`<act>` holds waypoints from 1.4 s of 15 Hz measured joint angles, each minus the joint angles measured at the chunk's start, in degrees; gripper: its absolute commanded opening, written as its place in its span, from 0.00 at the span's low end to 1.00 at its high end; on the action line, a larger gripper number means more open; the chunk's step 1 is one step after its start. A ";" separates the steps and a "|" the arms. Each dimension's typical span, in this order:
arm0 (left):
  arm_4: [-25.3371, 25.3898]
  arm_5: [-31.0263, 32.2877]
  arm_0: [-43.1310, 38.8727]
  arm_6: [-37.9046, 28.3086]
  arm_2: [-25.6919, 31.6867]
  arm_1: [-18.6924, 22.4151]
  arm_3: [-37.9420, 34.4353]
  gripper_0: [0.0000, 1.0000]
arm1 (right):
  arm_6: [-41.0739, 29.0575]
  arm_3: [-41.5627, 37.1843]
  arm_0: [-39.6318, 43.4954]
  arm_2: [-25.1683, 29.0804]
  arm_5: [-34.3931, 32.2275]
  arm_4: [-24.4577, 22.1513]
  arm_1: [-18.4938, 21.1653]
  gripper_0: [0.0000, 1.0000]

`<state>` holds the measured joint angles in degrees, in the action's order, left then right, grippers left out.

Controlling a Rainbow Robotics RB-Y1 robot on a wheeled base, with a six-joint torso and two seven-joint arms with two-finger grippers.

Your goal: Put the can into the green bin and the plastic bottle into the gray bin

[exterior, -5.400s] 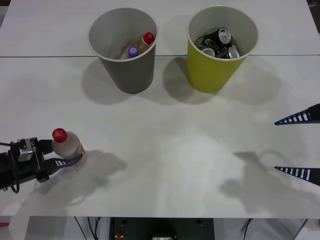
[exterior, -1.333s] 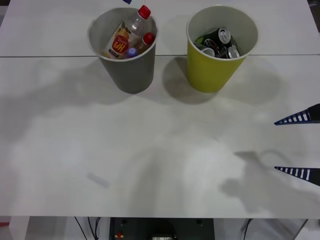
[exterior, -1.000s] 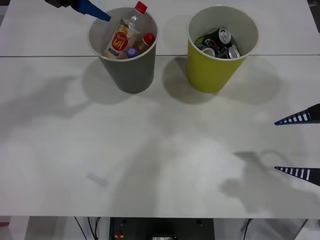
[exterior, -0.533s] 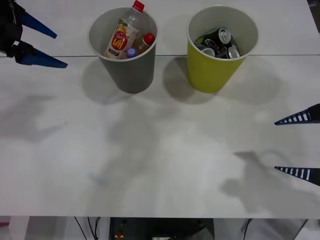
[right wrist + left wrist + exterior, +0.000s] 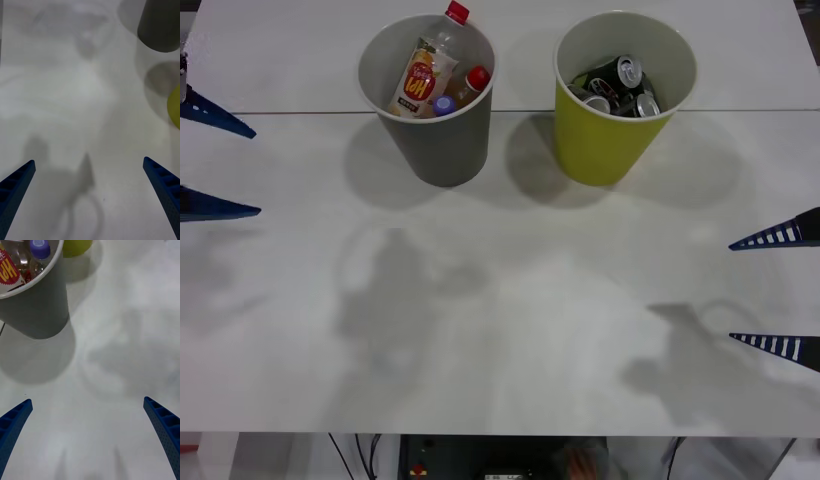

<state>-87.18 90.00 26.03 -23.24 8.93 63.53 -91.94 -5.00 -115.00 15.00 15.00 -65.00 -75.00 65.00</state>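
We see the plastic bottle (image 5: 426, 68) inside the gray bin (image 5: 430, 140), leaning, red cap poking above the rim beside two smaller bottles (image 5: 460, 90). Cans (image 5: 618, 85), probably four, fill the green bin (image 5: 612, 140). Left gripper (image 5: 205, 158) hangs spread wide at the table's (image 5: 510, 300) left edge, empty. Right gripper (image 5: 780, 290) wide too, right edge.

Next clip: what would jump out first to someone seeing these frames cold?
The gray bin at the table's back, left of centre, holds the plastic bottle, which leans with its red cap poking above the rim beside two smaller bottles. To its right, the green bin holds several dark cans. Both grippers are open over bare table: the left gripper at the left edge, the right gripper at the right edge.
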 measured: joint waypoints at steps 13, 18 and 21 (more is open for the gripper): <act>2.12 -0.73 -25.24 20.16 14.42 -5.36 -10.53 1.00 | 0.00 0.00 0.00 0.00 0.00 0.00 0.00 1.00; 1.73 -0.75 -29.50 23.63 16.29 -10.96 -14.01 1.00 | 0.00 0.00 0.00 0.00 0.00 0.00 0.00 1.00; 2.27 -0.07 -29.64 24.59 16.30 -11.90 -14.15 1.00 | 0.00 0.00 0.00 0.00 0.00 0.00 0.00 1.00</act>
<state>-84.91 89.93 -3.61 1.35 25.23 51.64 -106.09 -5.00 -115.00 15.00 15.00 -65.00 -75.00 65.00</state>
